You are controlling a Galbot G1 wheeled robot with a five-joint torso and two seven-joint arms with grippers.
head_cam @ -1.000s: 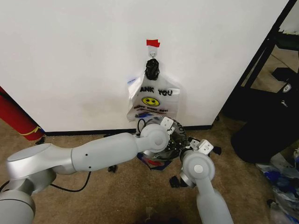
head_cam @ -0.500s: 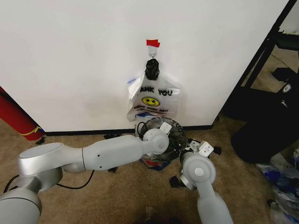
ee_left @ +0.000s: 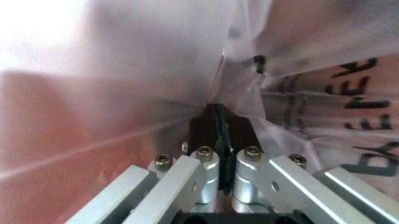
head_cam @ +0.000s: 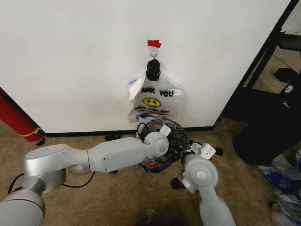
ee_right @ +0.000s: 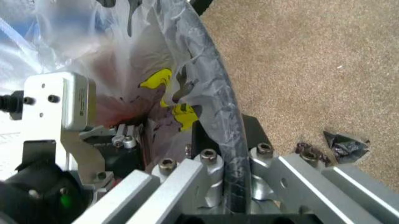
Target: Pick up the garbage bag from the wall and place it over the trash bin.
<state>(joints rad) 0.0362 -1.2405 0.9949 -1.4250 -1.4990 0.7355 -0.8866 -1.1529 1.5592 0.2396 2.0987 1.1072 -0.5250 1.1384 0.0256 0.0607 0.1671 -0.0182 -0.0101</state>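
White wall (head_cam: 70, 56) ahead, brown carpet (head_cam: 117, 197) below, and a white smiley bag (head_cam: 153, 101) hangs from the hook under red tape (head_cam: 154, 43). Down at the baseboard sits the trash bin (head_cam: 178, 129), the garbage bag (ee_right: 124, 56) draped inside it. The left gripper (ee_left: 219, 140) is pinched tight on the bag film. The right gripper (ee_right: 232, 163) clamps the bin's near-right rim with plastic over it.
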